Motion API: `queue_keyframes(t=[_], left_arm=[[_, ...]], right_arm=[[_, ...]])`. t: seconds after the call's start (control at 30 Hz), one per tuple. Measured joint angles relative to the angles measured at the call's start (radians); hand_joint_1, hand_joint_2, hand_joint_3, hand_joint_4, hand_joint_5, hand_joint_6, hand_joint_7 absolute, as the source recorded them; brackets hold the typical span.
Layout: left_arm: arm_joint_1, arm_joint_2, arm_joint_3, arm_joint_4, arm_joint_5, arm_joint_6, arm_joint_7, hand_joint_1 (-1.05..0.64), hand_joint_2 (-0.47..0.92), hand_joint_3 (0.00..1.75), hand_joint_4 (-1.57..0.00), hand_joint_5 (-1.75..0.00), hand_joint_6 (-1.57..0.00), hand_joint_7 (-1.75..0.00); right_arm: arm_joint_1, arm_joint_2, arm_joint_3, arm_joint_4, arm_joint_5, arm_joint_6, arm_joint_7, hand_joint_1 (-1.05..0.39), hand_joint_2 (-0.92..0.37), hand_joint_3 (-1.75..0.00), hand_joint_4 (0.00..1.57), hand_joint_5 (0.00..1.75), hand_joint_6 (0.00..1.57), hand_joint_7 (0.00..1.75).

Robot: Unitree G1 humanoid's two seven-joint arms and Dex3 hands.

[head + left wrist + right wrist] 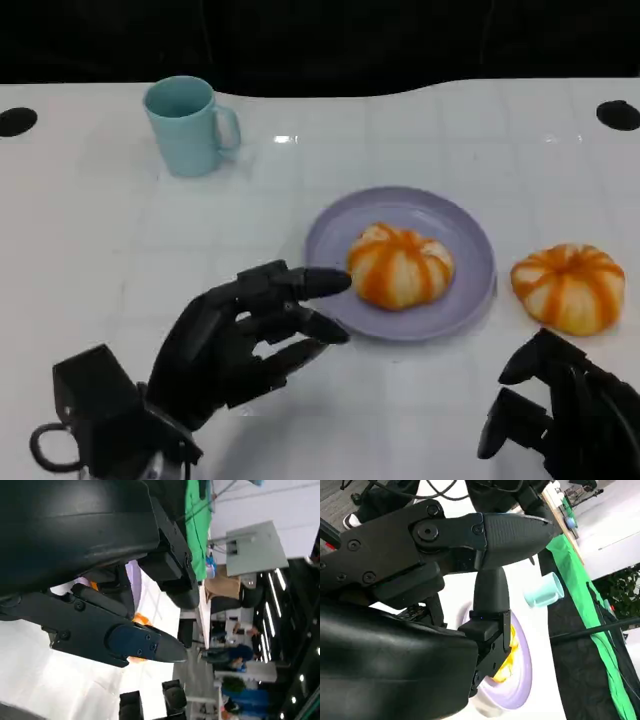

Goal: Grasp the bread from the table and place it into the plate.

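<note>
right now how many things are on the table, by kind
bread: 2, one on the plate, one on the table beside it
plate: 1, purple
mug: 1, light blue
total: 4

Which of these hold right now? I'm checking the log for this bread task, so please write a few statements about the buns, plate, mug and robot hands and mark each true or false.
1. One bread bun lies on the purple plate. True.
2. The second bread bun is also on the plate. False: it sits on the white table, beside the plate on the right robot hand's side.
3. The left robot hand holds a bun. False: it holds nothing, fingers spread near the plate's edge.
4. The light blue mug stands upright, apart from the plate. True.
5. The right robot hand holds nothing. True.
</note>
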Motion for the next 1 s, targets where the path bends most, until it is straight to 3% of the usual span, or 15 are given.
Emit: queue_keyframes(t=[0.07,0.23,0.83,1.0], left_arm=[[0.019,-0.004,0.004,-0.023,-0.002,0.018,0.005,-0.60,0.92,0.20,-0.48,-1.71,-0.58,-1.28],[0.072,-0.019,0.016,-0.067,-0.008,0.070,0.021,-0.58,0.92,0.22,-0.53,-1.75,-0.54,-1.45],[0.190,-0.052,0.054,-0.109,-0.117,0.129,-0.015,-0.56,0.92,0.32,-0.59,-1.75,-0.53,-1.47],[0.214,-0.057,0.061,-0.146,-0.140,0.152,-0.018,-0.61,0.92,0.32,-0.67,-1.75,-0.54,-1.59]], right_arm=[[0.000,0.000,0.000,0.000,0.000,0.000,0.000,-0.53,-0.92,-0.45,0.63,1.75,0.43,1.65],[0.001,-0.001,-0.001,-0.001,0.001,0.000,0.000,-0.53,-0.92,-0.45,0.63,1.75,0.43,1.65],[0.002,-0.003,-0.002,-0.002,0.003,0.001,0.000,-0.53,-0.92,-0.45,0.63,1.75,0.43,1.66],[0.003,-0.007,-0.002,-0.006,0.003,0.001,0.000,-0.54,-0.92,-0.46,0.62,1.75,0.42,1.66]])
